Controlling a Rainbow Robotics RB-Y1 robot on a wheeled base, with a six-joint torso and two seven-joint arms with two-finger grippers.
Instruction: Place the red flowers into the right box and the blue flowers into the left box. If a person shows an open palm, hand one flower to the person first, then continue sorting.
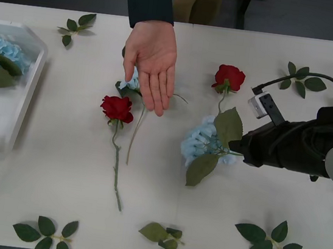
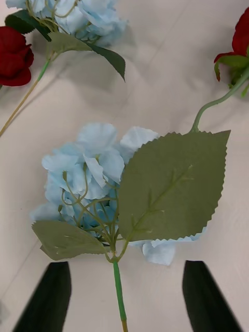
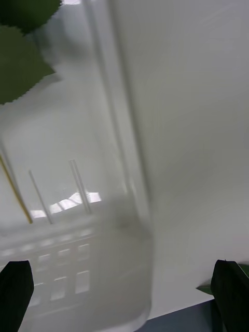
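White table (image 1: 57, 165): open palm (image 1: 153, 61), no readable labels.

Bench (image 1: 57, 165): smooth, matt white. Left box (image 1: 33, 76): glossy translucent plastic. Blue flowers (image 2: 88, 171): soft cloth petals, matt leaves.

No readable text, labels, brand names, numbers or signs appear on anything in any of the three views.
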